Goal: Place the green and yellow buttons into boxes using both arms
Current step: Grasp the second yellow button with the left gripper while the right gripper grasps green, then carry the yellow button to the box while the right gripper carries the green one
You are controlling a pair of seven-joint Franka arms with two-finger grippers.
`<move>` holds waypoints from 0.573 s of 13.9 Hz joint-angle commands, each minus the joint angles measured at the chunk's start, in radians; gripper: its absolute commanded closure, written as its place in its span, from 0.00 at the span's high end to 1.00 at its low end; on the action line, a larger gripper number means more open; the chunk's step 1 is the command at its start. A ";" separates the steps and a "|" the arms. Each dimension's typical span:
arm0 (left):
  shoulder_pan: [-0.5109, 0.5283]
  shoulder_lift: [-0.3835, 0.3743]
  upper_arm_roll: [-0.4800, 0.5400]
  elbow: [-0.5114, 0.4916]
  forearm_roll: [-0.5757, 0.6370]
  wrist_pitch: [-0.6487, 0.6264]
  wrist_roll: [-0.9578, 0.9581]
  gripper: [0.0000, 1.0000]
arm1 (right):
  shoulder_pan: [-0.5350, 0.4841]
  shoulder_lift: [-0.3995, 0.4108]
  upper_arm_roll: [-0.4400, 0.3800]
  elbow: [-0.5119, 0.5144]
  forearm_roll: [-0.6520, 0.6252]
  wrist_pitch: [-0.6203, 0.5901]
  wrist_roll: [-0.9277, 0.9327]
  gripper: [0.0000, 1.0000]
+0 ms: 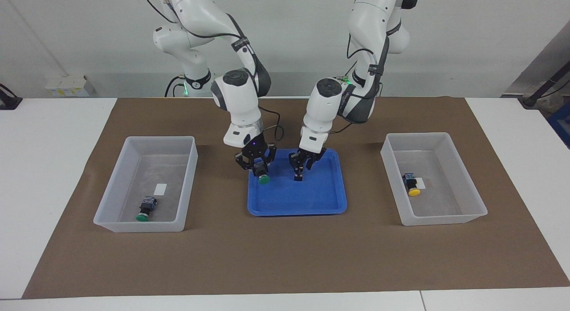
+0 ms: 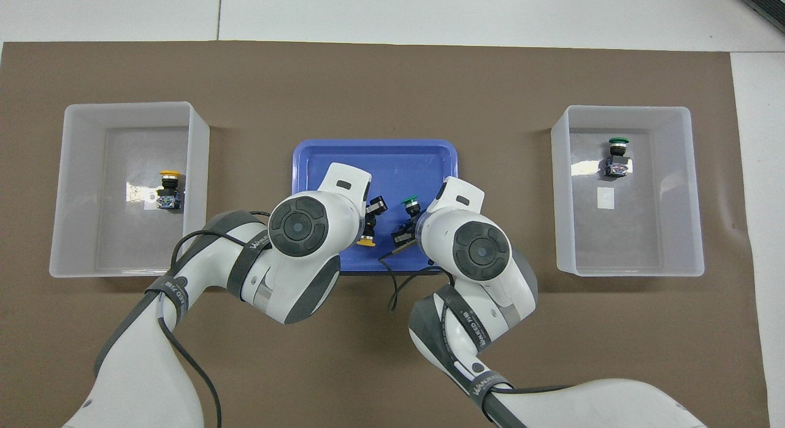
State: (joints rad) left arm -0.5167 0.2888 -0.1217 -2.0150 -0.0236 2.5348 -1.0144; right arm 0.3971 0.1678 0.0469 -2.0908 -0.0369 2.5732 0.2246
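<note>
While over glossy blue tray [image 1: 329, 204]: right gripper [image 1: 258, 168] clamped on round-capped green button [image 1: 264, 179], left gripper [image 1: 301, 167] open beside black-bodied yellow button [image 2: 367, 239]. Farther: translucent rectangular boxes [image 1: 187, 186] [image 1: 467, 186], one button each.

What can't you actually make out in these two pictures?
Overhead view: the arms' own wrists cover the left gripper and right gripper, so how the right one clamps the green button is hidden.
Facing view: the yellow cap is turned away; only a dark body shows.
Both views: the box labels are too small to read.
</note>
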 commanded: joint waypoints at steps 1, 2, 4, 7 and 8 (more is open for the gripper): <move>-0.026 0.003 0.017 0.012 -0.013 -0.002 -0.012 0.59 | -0.090 -0.114 0.010 -0.022 -0.014 -0.095 0.007 0.00; -0.028 0.004 0.017 0.012 -0.012 0.002 -0.010 0.60 | -0.124 -0.140 0.010 -0.022 -0.014 -0.138 -0.013 0.00; -0.037 0.006 0.017 0.009 -0.010 0.010 -0.007 0.61 | -0.185 -0.175 0.010 -0.022 -0.014 -0.177 -0.043 0.00; -0.037 0.013 0.017 0.007 -0.001 0.018 0.014 0.63 | -0.291 -0.188 0.011 -0.022 -0.014 -0.195 -0.088 0.00; -0.039 0.018 0.017 0.007 0.001 0.019 0.031 0.63 | -0.323 -0.185 0.011 -0.022 -0.012 -0.192 -0.090 0.00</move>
State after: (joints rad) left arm -0.5356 0.2911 -0.1221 -2.0131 -0.0231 2.5360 -1.0086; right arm 0.1320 -0.0072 0.0444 -2.0954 -0.0402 2.3805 0.1512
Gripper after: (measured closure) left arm 0.366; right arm 0.599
